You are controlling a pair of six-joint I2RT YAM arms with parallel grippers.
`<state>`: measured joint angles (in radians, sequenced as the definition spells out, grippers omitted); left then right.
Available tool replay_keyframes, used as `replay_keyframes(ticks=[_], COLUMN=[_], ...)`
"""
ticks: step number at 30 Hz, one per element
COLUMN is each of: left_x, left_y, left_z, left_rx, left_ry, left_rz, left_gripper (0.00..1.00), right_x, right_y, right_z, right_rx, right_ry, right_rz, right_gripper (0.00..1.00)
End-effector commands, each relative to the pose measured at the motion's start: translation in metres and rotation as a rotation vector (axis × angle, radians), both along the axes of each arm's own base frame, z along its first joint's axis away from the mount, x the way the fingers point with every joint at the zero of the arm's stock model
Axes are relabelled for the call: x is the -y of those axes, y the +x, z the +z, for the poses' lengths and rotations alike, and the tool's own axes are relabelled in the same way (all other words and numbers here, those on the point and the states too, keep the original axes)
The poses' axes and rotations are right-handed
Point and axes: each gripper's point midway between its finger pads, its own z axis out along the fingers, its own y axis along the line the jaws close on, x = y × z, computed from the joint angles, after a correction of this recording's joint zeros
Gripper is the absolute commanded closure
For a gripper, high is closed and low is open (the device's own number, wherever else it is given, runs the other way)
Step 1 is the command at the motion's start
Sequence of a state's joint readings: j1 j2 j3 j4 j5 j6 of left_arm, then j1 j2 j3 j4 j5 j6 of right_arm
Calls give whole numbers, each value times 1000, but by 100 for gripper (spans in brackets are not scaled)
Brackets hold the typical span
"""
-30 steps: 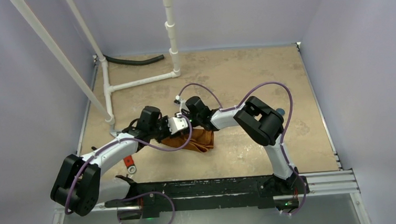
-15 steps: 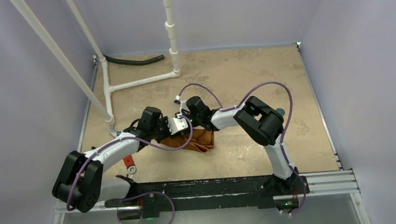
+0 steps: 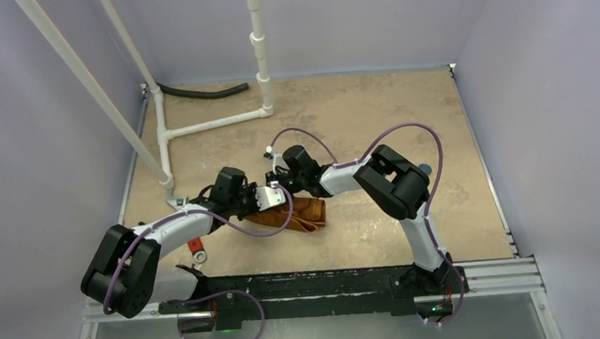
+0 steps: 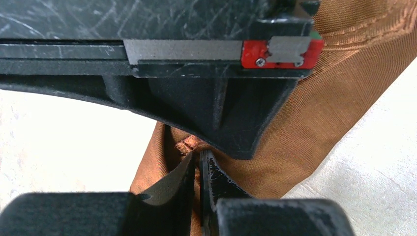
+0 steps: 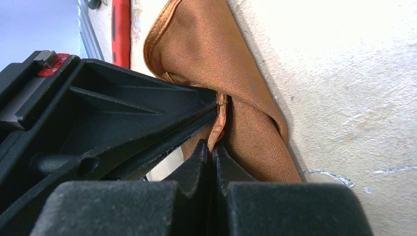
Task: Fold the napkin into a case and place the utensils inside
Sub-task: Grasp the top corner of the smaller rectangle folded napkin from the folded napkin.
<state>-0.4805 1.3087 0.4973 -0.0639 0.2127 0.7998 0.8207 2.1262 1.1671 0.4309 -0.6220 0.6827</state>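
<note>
Left claw (image 4: 199,156): clenched, fingers pressed nearly together on a hemmed edge of the napkin (image 4: 314,113), which bunches at the tips. Right claw (image 5: 212,148): also clenched, with a stitched hem of the napkin (image 5: 211,49) pinched between its fingertips. The two claws sit tip to tip (each wrist view is half filled by the other's black body).

From above: left claw (image 3: 276,197) and right claw (image 3: 283,183) meet over the upper left end of the napkin (image 3: 304,215). Napkin is rust-orange, folded over and creased. It lies as a crumpled strip on the bench (image 3: 356,110), near centre and slightly toward the near edge, running right from the claws.

Red-handled tool (image 3: 194,245) lies on the bench to the left of the napkin, beside the left forearm. It shows as a red strip in the right wrist view (image 5: 120,29).

White pipe frame (image 3: 198,129) stands at far left, with a black hose (image 3: 204,92) behind it.
</note>
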Motion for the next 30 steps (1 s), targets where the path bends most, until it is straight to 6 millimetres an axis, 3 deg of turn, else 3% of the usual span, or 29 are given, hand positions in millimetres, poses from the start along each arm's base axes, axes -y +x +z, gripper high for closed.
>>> replay_keyframes(ticks=[1, 9, 14, 19, 21, 24, 30], left_x=[-8, -17, -7, 3, 3, -1, 2], left_y=[-5, -14, 1, 20, 22, 22, 15], left_z=[-12, -18, 8, 47, 54, 54, 45], left_rx=[-9, -37, -25, -40, -50, -61, -115], left_ry=[56, 92, 26, -52, -72, -78, -79], left_rz=[-24, -16, 72, 184, 229, 274, 270], left_gripper=[93, 96, 95, 84, 73, 64, 63], right_x=[0, 7, 6, 10, 12, 13, 13], right_y=[-10, -6, -2, 2, 5, 8, 13], right_z=[8, 26, 24, 8, 4, 3, 3], right_rx=[-64, -63, -61, -79, -73, -63, -54], right_ry=[37, 133, 130, 58, 25, 2, -29], right_rz=[41, 17, -4, -39, -56, -69, -77], right_gripper=[100, 100, 100, 100, 100, 100, 100])
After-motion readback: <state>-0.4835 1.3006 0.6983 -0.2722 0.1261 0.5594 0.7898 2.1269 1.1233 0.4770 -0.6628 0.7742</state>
